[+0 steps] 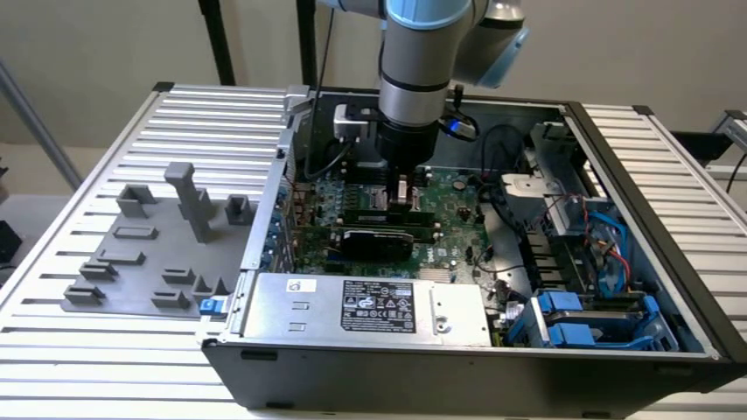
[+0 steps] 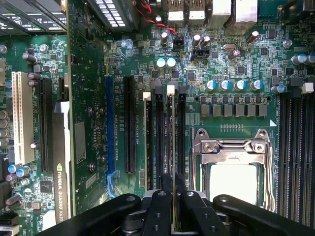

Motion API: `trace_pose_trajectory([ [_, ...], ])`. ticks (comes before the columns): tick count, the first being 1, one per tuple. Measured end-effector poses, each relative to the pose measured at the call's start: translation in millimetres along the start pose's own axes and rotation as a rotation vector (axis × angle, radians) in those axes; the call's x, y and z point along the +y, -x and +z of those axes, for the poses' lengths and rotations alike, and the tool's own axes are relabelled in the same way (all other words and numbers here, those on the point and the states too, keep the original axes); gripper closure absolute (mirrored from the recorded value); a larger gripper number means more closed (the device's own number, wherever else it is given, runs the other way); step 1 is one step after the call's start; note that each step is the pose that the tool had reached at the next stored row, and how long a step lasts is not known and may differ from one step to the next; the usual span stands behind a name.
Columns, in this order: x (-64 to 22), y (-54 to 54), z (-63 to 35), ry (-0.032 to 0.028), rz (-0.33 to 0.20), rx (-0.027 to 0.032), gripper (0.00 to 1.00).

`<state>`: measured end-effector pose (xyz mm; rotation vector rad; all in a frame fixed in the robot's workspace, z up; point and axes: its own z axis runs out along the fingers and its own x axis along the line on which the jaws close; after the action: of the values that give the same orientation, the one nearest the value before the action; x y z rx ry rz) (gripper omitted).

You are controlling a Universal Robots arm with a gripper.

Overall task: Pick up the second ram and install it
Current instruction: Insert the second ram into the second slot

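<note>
Gripper [image 2: 173, 196] was closed on second ram [image 2: 171, 142], pinching thin stick edge-on between fingers [image 2: 158, 206], inside open computer case [image 1: 653, 201] on table [image 1: 70, 350]. Ram was upright over black memory slots [image 2: 158, 142] beside CPU socket [image 2: 231, 167], long edge parallel to slots, likely so it could seat straight. Grey holder blocks [image 1: 152, 254] sat outside case, at exterior view's left

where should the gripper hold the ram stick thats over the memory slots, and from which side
By its long top edge, coming straight down from above. The second ram stands on edge, thin and flat, in line with the black memory slots, so only its two broad faces suit pinching. The gripper already clamps it that way, one finger on each face.
</note>
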<state>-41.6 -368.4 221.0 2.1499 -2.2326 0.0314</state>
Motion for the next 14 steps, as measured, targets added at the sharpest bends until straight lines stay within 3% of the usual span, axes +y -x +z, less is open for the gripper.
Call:
trace_pose_trajectory([
  [10, 0.1, 0.0, 1.2, 0.0004, 0.0, -0.0002, 0.86],
  [11, 0.1, 0.1, 1.2, 0.0002, 0.0, 0.0, 0.79],
  [13, 0.0, 0.1, 1.3, 0.0, 0.0, 0.0, 0.79],
  [14, 0.0, 0.1, 1.3, 0.0, 0.0, 0.0, 0.72],
])
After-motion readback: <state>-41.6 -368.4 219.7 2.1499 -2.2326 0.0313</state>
